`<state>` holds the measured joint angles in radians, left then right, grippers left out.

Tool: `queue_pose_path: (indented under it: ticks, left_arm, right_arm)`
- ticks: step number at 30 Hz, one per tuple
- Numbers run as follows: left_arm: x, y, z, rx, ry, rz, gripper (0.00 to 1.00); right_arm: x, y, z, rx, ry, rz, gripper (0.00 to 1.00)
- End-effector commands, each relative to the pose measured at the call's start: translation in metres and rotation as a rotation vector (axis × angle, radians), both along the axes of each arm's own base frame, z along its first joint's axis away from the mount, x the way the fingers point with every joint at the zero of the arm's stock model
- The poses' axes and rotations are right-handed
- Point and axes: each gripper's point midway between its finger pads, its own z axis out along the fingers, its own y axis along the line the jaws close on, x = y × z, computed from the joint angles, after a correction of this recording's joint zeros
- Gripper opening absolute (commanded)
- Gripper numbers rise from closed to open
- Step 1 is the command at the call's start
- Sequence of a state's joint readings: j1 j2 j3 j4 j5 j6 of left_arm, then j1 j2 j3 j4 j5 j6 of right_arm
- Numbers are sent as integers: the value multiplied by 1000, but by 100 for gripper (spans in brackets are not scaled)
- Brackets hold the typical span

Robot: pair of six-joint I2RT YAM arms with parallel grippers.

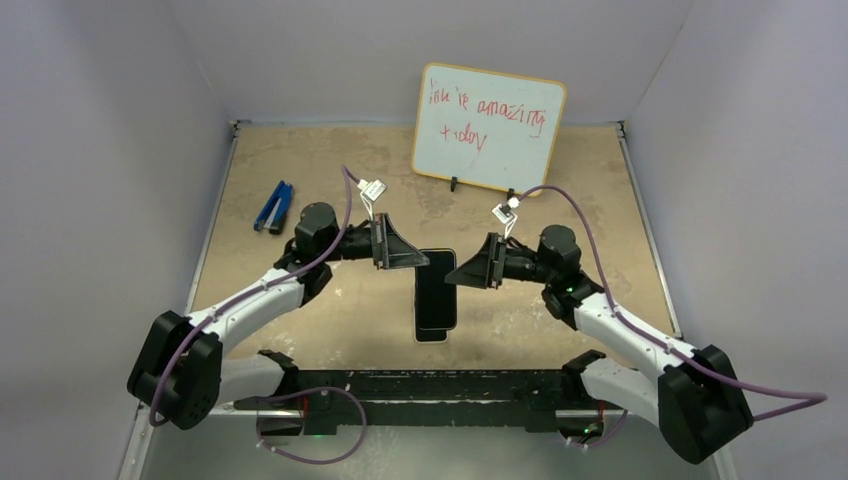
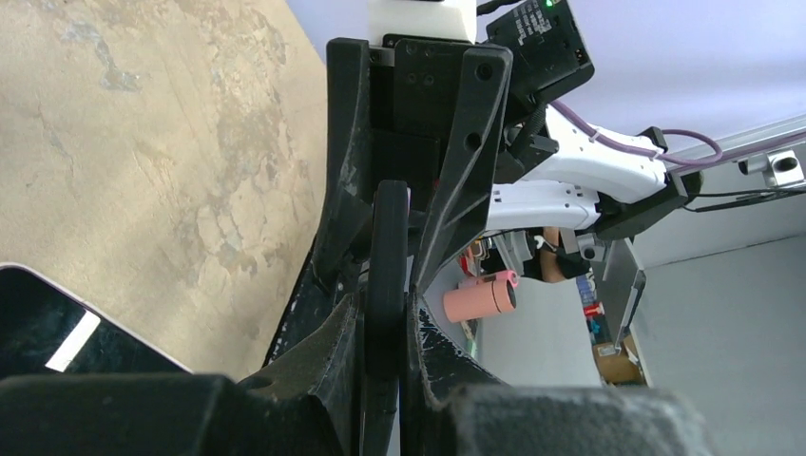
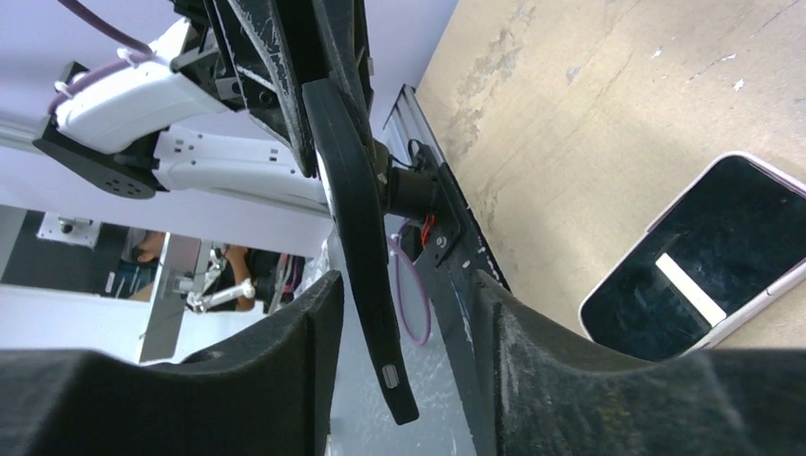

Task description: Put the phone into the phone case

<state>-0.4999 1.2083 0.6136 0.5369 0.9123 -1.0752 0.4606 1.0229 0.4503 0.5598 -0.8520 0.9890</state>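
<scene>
Judging from the layout, nothing is fitted yet: the flat, black-screened, pale-rimmed phone [image 3: 694,266] lies mid-bench, nearer the near edge, and the thin black plastic phone case [image 1: 436,280] is held above it. The left gripper [image 2: 385,328] is clamped on the case's edge. The right gripper [image 3: 404,309] straddles it, fingers apart, apparently untouching.

Clamped between the jaws of the left gripper [image 2: 385,309], the phone case [image 2: 387,247] looks like smooth, matt black plastic. The fingers [image 2: 331,353] are duller, grainy black plastic. Just beside those jaws, the phone [image 2: 47,332] shows glossy black glass with a pale satin rim. It lies on a mottled, matt tan table [image 2: 143,123].
</scene>
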Motion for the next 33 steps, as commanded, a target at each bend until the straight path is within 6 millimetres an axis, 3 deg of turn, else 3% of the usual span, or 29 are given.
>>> queue_pose_path:
  ticks: [1,4,7,10,15,22,26,33]
  left_arm:
    - [-1,-3,29,-60,-68,-39,0]
    - [-1,-3,27,-49,-61,-44,2]
    - [-1,-3,25,-22,-50,-44,17]
    - [0,-1,27,-5,-49,-23,41]
    - [2,7,18,59,-24,52,60]
    - [1,18,5,-32,160,201,68]
    - [0,25,5,-122,239,257,73]
    - [5,19,-2,-174,310,282,73]
  right_arm:
    - [-1,14,25,44,-77,44,48]
    - [3,16,25,44,-71,19,26]
    - [6,17,28,56,-78,2,1]
    - [10,16,35,71,-83,-27,0]
    - [36,6,43,94,-46,-229,0]
    - [73,-11,48,195,54,-485,0]
    - [84,-18,51,228,69,-565,0]
    - [97,-20,53,244,95,-615,0]
